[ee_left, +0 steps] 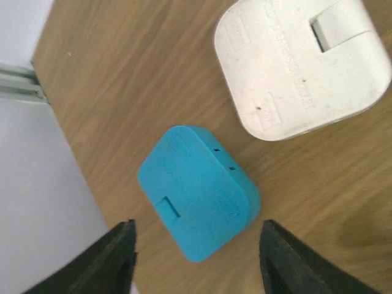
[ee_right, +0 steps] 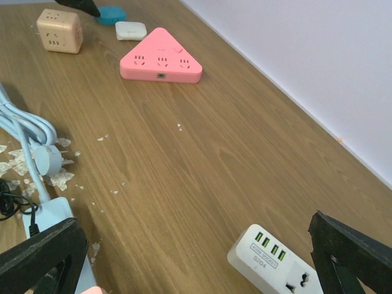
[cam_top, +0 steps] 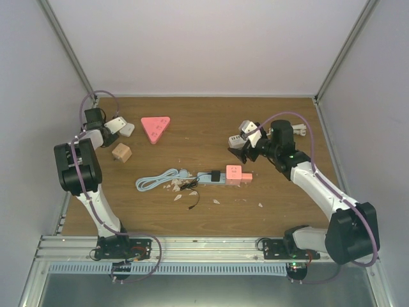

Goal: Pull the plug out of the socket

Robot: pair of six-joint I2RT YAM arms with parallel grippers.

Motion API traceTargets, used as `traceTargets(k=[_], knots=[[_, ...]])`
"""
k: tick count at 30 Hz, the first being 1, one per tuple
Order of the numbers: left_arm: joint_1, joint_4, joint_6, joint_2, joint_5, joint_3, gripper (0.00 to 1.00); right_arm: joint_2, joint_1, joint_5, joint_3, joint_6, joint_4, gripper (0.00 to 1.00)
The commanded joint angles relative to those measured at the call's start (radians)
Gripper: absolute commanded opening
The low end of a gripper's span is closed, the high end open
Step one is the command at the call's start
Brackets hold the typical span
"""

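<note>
Left end effector [ee_left: 197,225]: mine, at about 10 o'clock on the tabletop [cam_top: 211,121]. The jaws are partly parted and grip nothing, with one finger on each side of the blue plug [ee_left: 196,193] and wood showing in both gaps.
Blue plug: lies flat on the wood in no socket, close to the tabletop's edge.
White adapter [ee_left: 303,67]: just beside the blue plug at its 3 o'clock, with a strip of wood between them.
Right end effector [ee_right: 195,233]: mine, at about 2 o'clock on the tabletop. The jaws are spread wide and empty, above the white USB charger [ee_right: 275,264].
Power strip [cam_top: 208,177]: near the middle of the tabletop, toward 6 o'clock. The pink block [cam_top: 235,173] sits at its 3 o'clock end, and the black plug [cam_top: 215,174] sits on it just beside that.
Pale blue cable [cam_top: 156,180]: looped at the strip's 9 o'clock end.
Top view alone: shows the whole strip with the pink block and black plug. My left wrist hides the blue plug there.
Left wrist view alone: shows the gaps beside the blue plug.
Right wrist view alone: shows the charger's green ports. Far off at 11 o'clock are the pink triangular socket [ee_right: 160,60] and beige cube socket [ee_right: 59,30].
</note>
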Motion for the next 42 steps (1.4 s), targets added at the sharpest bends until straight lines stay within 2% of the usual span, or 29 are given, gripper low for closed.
traceTargets(k=[1,4,5,11,18,24,32,42], knots=[[-0.005,-0.074,-0.007,-0.056,0.077,0.035,0.65,0.007,-0.006,-0.042,0.005,-0.013,-0.034,1.00],[-0.003,-0.115,-0.033,-0.119,0.139,0.041,0.95,0.008,-0.006,-0.055,0.006,-0.025,-0.053,1.00],[-0.004,-0.144,-0.042,-0.145,0.171,0.048,0.99,0.009,-0.007,-0.063,0.007,-0.032,-0.063,1.00],[-0.014,-0.315,-0.120,-0.246,0.356,0.108,0.99,0.002,-0.007,-0.143,0.001,-0.119,-0.139,1.00],[-0.079,-0.433,-0.139,-0.371,0.570,0.087,0.99,0.049,-0.005,-0.199,-0.002,-0.286,-0.249,1.00],[-0.253,-0.606,-0.095,-0.397,0.726,0.058,0.99,0.101,-0.004,-0.225,0.002,-0.424,-0.331,0.94],[-0.560,-0.469,-0.215,-0.403,0.784,-0.082,0.99,0.185,0.020,-0.214,-0.010,-0.485,-0.375,0.87],[-0.773,-0.333,-0.295,-0.252,0.764,-0.101,0.89,0.239,0.041,-0.182,-0.030,-0.513,-0.359,0.83]])
